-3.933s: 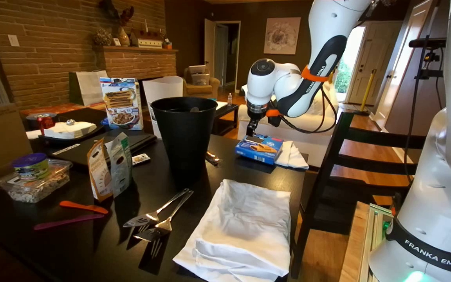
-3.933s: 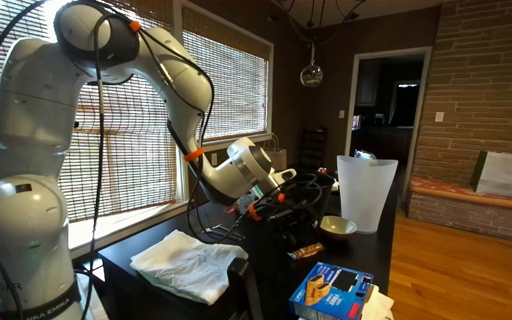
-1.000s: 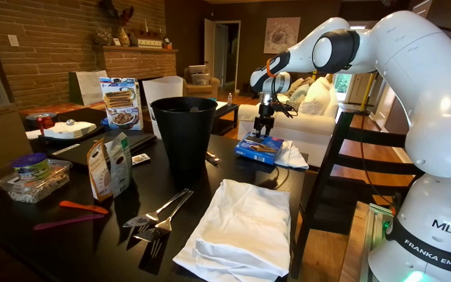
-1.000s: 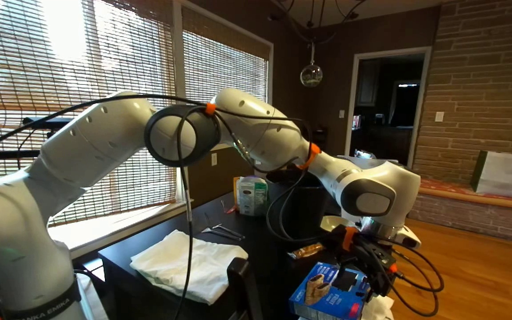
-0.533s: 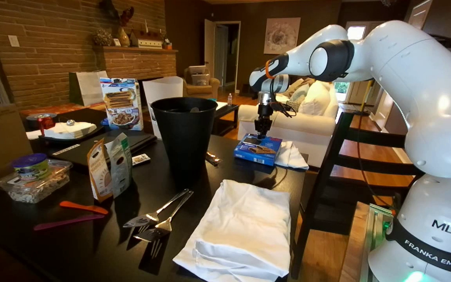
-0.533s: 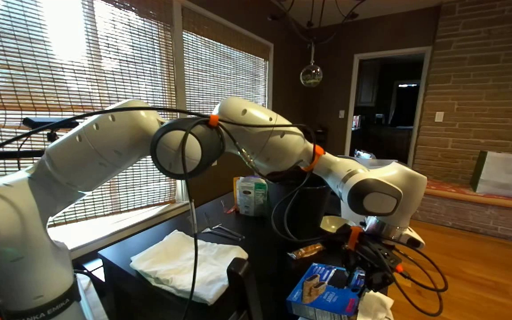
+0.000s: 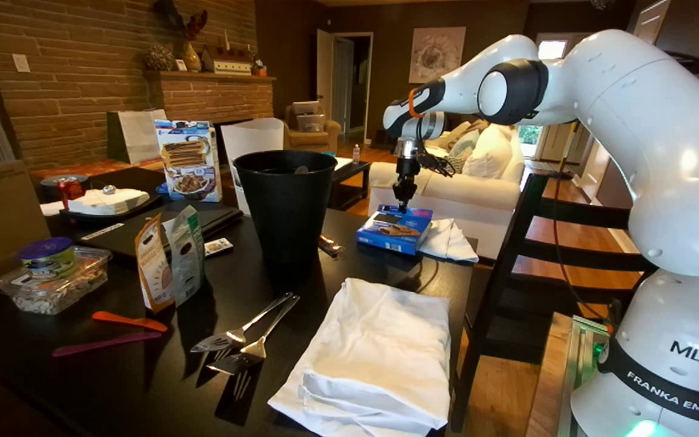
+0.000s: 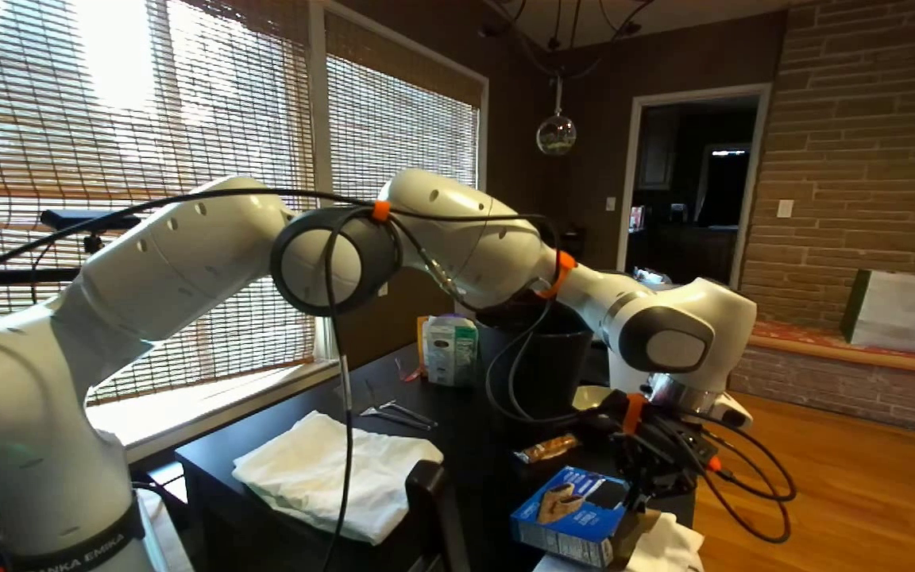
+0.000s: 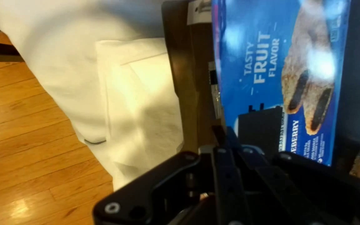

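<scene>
My gripper [image 9: 225, 134] is shut on the edge of a blue box [image 9: 261, 47] printed with fruit bars. In the wrist view that edge runs between the two fingertips. Brown cardboard [image 9: 183, 78], perhaps an opened flap, shows along this side of the box. In both exterior views the gripper [image 7: 403, 206] points down over the box [image 7: 393, 230], which lies near the table's end; whether it is lifted at all I cannot tell. A white cloth [image 8: 668, 544] lies beside it. On the opposite side rests a wrapped bar [image 8: 547, 449]. The box's contents are mostly hidden.
A tall black bin [image 7: 283, 206] stands close to the box. Folded white fabric [image 7: 380, 346], metal serving utensils [image 7: 246, 346], two pouches [image 7: 155, 267] and a bowl [image 8: 592, 396] are on the dark table. A black chair [image 7: 525, 243] stands by the table edge.
The gripper has lowered and shut onto the box edge. Since then the box has shifted a little with it, toward the bin, and brown cardboard has come into view beside it.
</scene>
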Robot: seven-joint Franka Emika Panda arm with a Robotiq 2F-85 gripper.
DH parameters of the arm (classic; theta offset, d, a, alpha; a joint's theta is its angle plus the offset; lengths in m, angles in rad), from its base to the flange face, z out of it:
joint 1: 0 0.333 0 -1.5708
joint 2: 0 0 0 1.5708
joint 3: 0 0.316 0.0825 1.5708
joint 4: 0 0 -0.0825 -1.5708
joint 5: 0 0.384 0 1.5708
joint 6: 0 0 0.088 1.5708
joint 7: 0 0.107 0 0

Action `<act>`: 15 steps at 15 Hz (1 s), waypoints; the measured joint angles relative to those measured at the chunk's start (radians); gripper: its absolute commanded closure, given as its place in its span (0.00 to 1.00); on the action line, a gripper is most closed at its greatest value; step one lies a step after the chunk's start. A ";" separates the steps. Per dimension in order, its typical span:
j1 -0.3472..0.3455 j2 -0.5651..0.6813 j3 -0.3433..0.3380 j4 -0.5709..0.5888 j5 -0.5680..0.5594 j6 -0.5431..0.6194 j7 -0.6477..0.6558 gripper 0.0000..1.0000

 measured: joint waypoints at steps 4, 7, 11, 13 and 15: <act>0.024 -0.062 0.001 -0.060 0.000 0.016 -0.060 1.00; 0.045 -0.147 0.001 -0.165 -0.002 0.064 -0.108 1.00; 0.086 -0.262 -0.001 -0.347 -0.020 0.188 -0.123 1.00; 0.115 -0.312 -0.010 -0.441 -0.039 0.261 -0.098 1.00; 0.155 -0.358 -0.034 -0.537 -0.057 0.344 -0.056 1.00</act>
